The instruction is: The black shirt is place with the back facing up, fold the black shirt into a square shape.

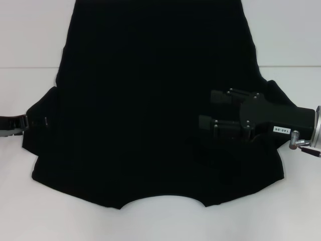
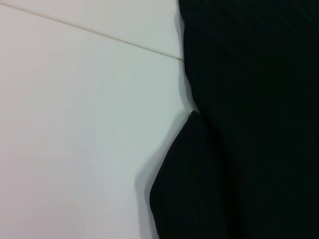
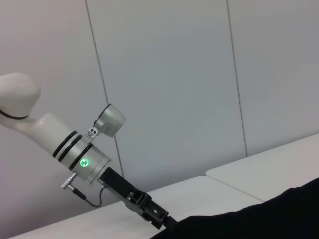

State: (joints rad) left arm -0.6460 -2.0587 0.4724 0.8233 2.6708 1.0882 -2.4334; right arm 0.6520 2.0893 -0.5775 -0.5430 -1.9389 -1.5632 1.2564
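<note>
The black shirt (image 1: pixel 150 100) lies spread flat on the white table (image 1: pixel 30 40), plain side up, with its curved edge toward me. My right gripper (image 1: pixel 213 109) reaches in from the right over the shirt's right part, its two fingers spread apart with nothing seen between them. My left gripper (image 1: pixel 25 122) sits at the left sleeve's edge; the right wrist view shows the left gripper (image 3: pixel 162 221) meeting the shirt (image 3: pixel 259 216) at its border. In the left wrist view only the shirt (image 2: pixel 249 124), its sleeve edge and the white table show.
White tabletop (image 2: pixel 75 124) surrounds the shirt, with a seam line running across it. A pale panelled wall (image 3: pixel 199 74) stands behind the table. The left arm (image 3: pixel 60 139) stretches over the table's left side.
</note>
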